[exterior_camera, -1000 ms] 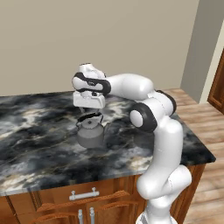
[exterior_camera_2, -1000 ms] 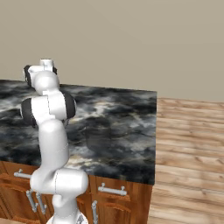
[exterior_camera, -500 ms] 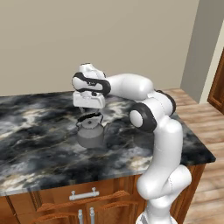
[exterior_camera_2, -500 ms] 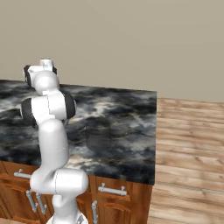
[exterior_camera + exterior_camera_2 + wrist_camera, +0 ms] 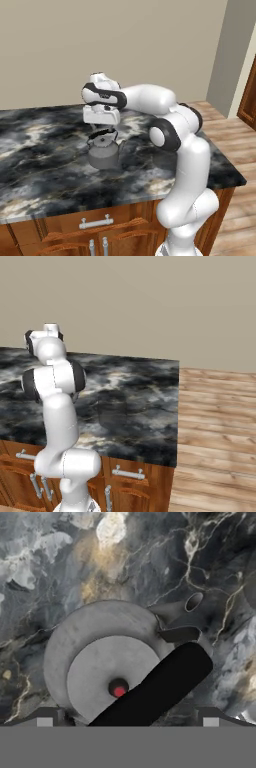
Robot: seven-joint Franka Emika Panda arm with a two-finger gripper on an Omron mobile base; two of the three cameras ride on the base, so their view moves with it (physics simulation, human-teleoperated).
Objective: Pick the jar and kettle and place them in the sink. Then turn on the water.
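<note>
Hand view: squat rounded grey metal kettle (image 5: 107, 662) seen from straight above, its arched black handle (image 5: 160, 684) crossing diagonally over the lid with a small red knob (image 5: 119, 690).
Kettle place: upright on the dark veined marble countertop (image 5: 45, 170), near the middle, short spout (image 5: 192, 602) pointing right.
Gripper: white two-finger gripper (image 5: 102, 131) hangs just above the handle, fingers spread wide, holding nothing.
Handling: likely stiff, smooth and fairly weighty; the rounded body would slip, so it is a poor hold.
Grasp point: top middle of the handle arch, fingers either side, so it hangs level.
Risk: an off-centre hold may let it swing or tilt.
</note>
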